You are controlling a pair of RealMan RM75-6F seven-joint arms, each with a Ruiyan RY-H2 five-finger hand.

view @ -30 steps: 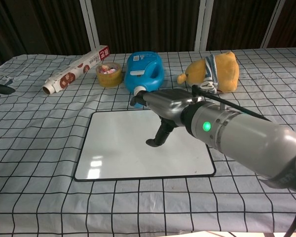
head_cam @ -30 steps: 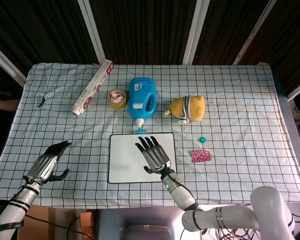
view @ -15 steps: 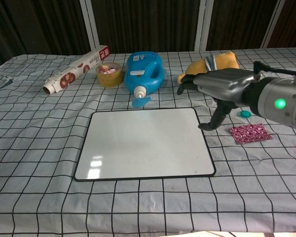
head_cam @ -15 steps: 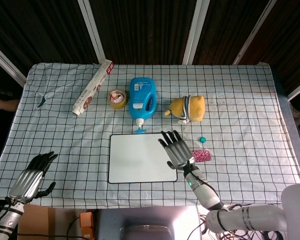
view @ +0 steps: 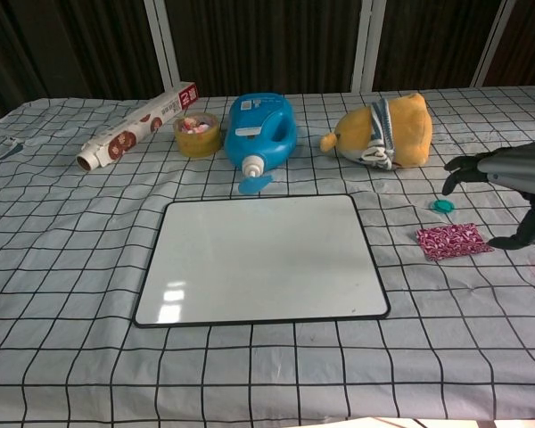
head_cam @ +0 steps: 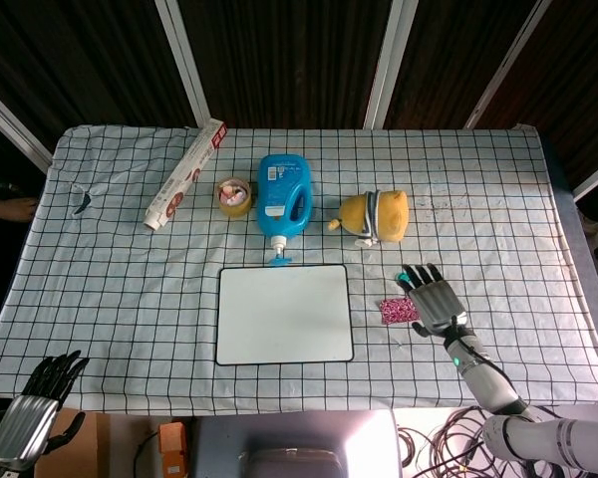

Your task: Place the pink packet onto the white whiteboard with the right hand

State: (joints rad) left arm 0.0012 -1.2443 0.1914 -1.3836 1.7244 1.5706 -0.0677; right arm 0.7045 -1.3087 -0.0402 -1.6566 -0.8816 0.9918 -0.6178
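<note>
The pink packet (head_cam: 398, 311) (view: 452, 241) lies flat on the checked cloth, to the right of the white whiteboard (head_cam: 283, 315) (view: 260, 258). My right hand (head_cam: 433, 298) (view: 510, 176) hovers just right of the packet with fingers spread and nothing in it; its thumb reaches down close to the packet's right end. My left hand (head_cam: 30, 398) is low at the bottom left corner of the head view, off the table edge, fingers apart and holding nothing. The whiteboard is bare.
Behind the board lie a blue detergent bottle (head_cam: 282, 193), a tape roll (head_cam: 234, 195), a foil box (head_cam: 184, 174) and a yellow plush toy (head_cam: 377, 215). A small teal cap (head_cam: 404, 277) sits just behind the packet.
My right hand has swept rightward from over the whiteboard to beside the pink packet. My left hand has drawn back toward me, off the table's near left edge.
</note>
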